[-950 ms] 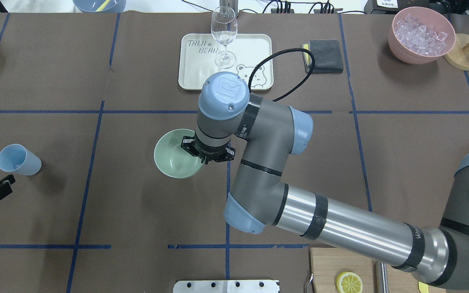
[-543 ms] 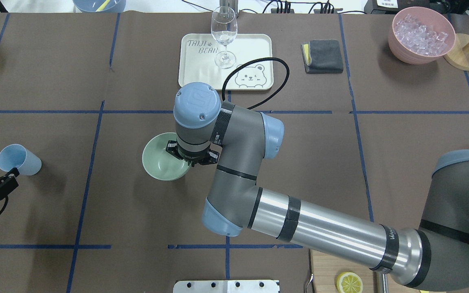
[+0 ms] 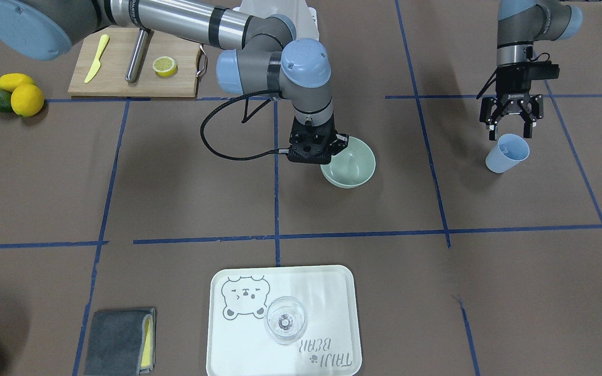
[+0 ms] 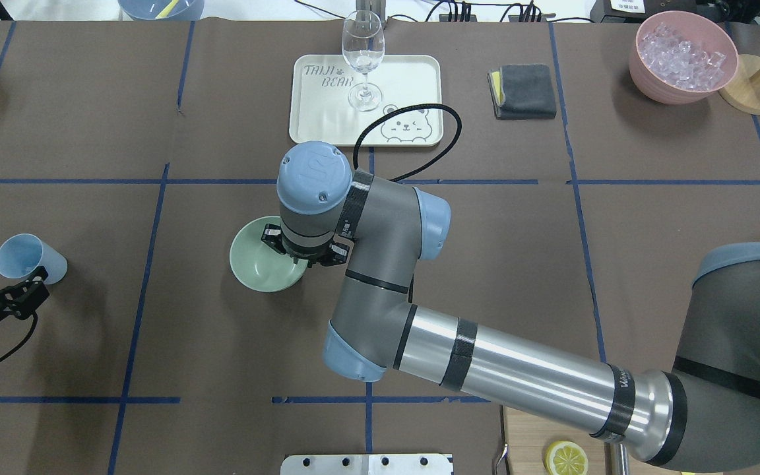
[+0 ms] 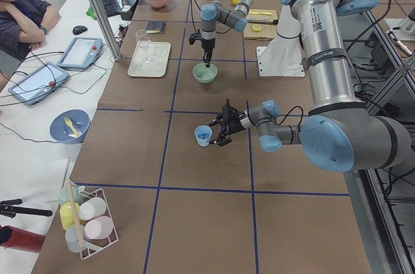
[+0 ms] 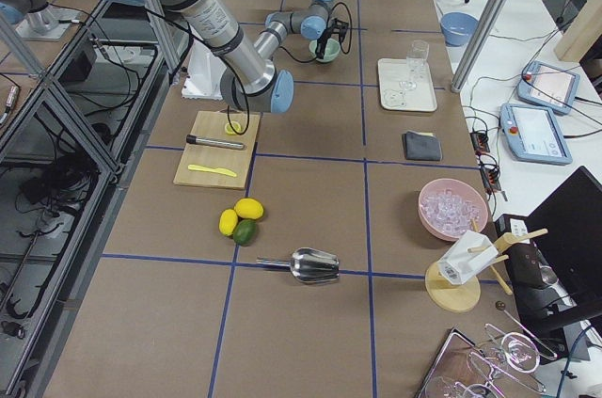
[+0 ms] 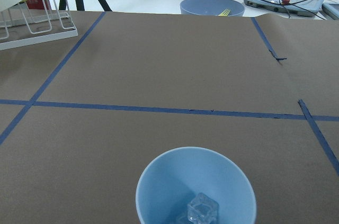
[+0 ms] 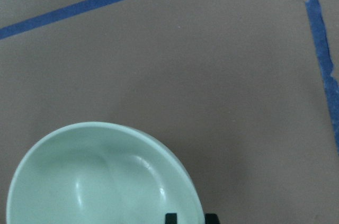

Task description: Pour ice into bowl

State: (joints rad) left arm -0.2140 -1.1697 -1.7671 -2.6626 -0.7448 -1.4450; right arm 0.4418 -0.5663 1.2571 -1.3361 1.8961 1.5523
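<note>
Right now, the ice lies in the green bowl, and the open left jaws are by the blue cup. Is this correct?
No. The ice lies in the blue cup, not the bowl, which is empty, as the left wrist view shows. The left gripper is indeed by the cup, jaws open.

This was a robotics lab staged for recording, not a real kitchen. The table (image 5: pixel 130 151) was covered in brown paper and marked into a grid with blue tape (image 4: pixel 57 180). The left arm (image 5: pixel 324 60) and the right arm (image 4: pixel 518 373) were grey-and-blue industrial machines. Kitchen props lay well apart across the grid: a bowl (image 3: pixel 353 167), a cutting board (image 6: pixel 213 149), a tray (image 4: pixel 327 99). On the far side, opposite the robot, a white bench (image 5: pixel 26 157) held touchscreen pendants (image 5: pixel 79 52) beside an aluminium post (image 5: pixel 97 8), and a person (image 5: pixel 19 21) sat there.
</note>
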